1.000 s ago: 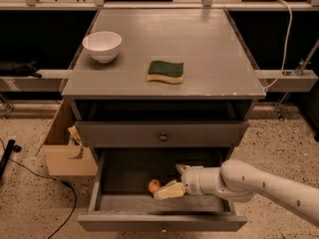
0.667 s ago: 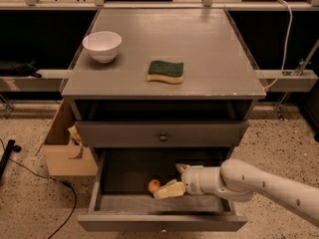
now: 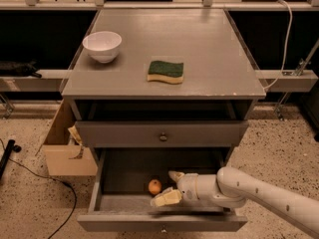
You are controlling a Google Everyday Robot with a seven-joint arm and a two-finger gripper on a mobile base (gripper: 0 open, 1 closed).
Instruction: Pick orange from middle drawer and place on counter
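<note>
While the orange [image 3: 155, 186] lies on the floor of the open drawer [image 3: 124, 222] at the lower middle of the frame, the gripper [image 3: 163, 187] sits just to its right inside the drawer. Its fingers are spread apart, so it is open and holds nothing. One finger [image 3: 174, 175] shows above and behind the fruit, the other lower and nearer the drawer front. The orange is at the mouth between them; whether either finger touches it I cannot tell.

The step in hand looks like the grasp itself. To do it well, the gripper should go a little further toward the left of the frame until the widest part of the orange is between the fingers, not just its near edge. A round, smooth fruit will likely squirt out of a closure that catches it off-centre, or roll toward the drawer's left wall. The close should be slow and even, and firm enough to hold without bruising.

The lift wants care too. The upper drawer's front [image 3: 162, 132] hangs directly over the back of the open drawer, so the arm [image 3: 259, 195] should probably draw toward the bottom of the frame before rising — straight up risks a knock. The surface [image 3: 214, 49] in the upper half carries a bowl [image 3: 102, 45] at left and a sponge [image 3: 165, 71] near the middle, so the bare right side looks the safest spot.
</note>
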